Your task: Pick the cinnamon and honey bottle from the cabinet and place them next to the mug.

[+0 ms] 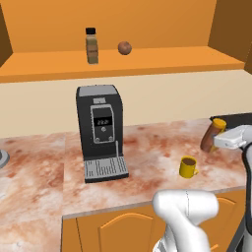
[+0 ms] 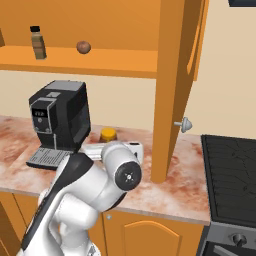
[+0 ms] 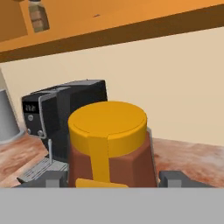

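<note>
One of two items moved: honey bottle (image 1: 212, 134) in claw (image 3: 116, 180) near mug (image 1: 188, 167) on surface (image 1: 147, 157); cinnamon (image 1: 91, 46) remains on cabinet (image 1: 162, 58) shelf.

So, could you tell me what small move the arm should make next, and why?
Probably lower the honey bottle onto the counter and then open the gripper: the fingers flank it in the hand view, and it hangs tilted just right of the mug. The cinnamon waits in the cabinet.

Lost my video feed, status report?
Gripper shut on honey bottle, tilted above counter near mug. Cinnamon upright in cabinet. Nothing in the way.
</note>
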You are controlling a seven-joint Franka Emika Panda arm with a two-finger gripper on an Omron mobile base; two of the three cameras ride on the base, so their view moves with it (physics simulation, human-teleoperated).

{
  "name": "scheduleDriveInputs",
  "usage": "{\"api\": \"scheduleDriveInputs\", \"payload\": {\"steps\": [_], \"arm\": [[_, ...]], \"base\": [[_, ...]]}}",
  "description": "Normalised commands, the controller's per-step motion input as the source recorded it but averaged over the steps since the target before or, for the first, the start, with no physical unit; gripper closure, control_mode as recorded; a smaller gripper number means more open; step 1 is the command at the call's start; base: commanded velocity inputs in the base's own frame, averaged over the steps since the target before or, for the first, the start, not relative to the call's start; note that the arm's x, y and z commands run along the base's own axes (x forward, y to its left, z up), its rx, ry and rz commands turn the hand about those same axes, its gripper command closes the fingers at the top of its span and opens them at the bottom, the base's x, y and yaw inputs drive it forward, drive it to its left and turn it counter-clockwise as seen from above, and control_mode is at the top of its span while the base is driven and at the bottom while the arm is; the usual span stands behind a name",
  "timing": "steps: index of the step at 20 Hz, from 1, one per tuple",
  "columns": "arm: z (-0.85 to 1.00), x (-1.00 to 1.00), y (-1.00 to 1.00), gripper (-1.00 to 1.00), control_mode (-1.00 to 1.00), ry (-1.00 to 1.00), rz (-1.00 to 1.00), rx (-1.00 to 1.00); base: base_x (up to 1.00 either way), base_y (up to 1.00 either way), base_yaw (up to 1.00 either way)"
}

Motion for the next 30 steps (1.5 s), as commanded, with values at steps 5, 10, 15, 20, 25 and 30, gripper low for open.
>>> {"api": "scheduleDriveInputs", "payload": {"steps": [5,10,15,20,25,30], "arm": [[-0.27,0.14,-0.32,1.0,-1.0,-0.03,0.0,0.0],[-0.03,0.1,-0.7,1.0,-1.0,0.0,0.0,0.0],[0.0,0.03,-0.62,1.0,-1.0,0.0,0.05,0.0],[-0.2,-0.06,-0.2,1.0,-1.0,0.0,0.17,-0.03],[-0.37,-0.26,0.0,1.0,-1.0,0.0,0.17,-0.07],[-0.24,-0.13,0.0,1.0,-1.0,0.0,0.15,-0.09]], "base": [[0.0,0.0,0.0],[0.0,0.0,0.0],[0.0,0.0,0.0],[0.0,0.0,0.0],[0.0,0.0,0.0],[0.0,0.0,0.0]]}}
